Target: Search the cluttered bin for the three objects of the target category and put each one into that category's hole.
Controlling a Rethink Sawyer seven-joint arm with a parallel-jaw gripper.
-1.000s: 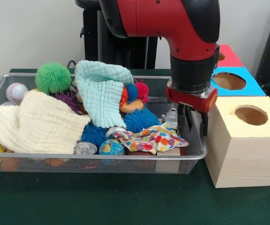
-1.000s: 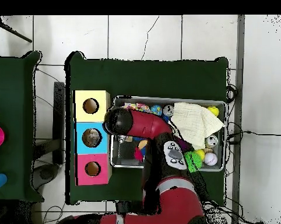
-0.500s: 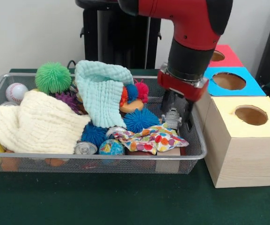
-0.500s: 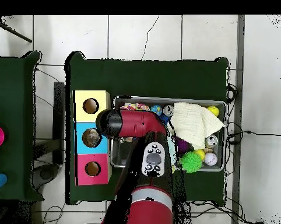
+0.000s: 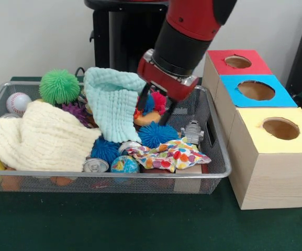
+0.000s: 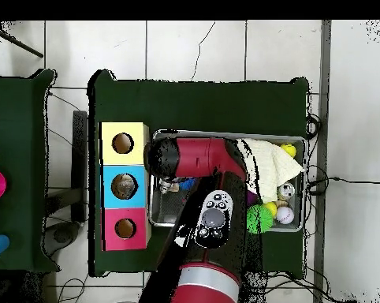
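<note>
While the bin (image 5: 213, 172) is sitting nearest, 1 grey toy (image 5: 192, 130) is lying at its right end, just behind the patterned cloth (image 5: 169, 154). The gripper (image 5: 155, 107) is hanging above the spiky balls (image 5: 156, 133) with its fingers parted and empty. Beyond, the blue-faced hole (image 5: 256, 90) is showing something inside from overhead, so perhaps 1 is done; cloths are likely hiding others.

Green table (image 5: 114, 225) carries wire bin (image 5: 140, 183), three wooden boxes (image 5: 268, 178).
</note>
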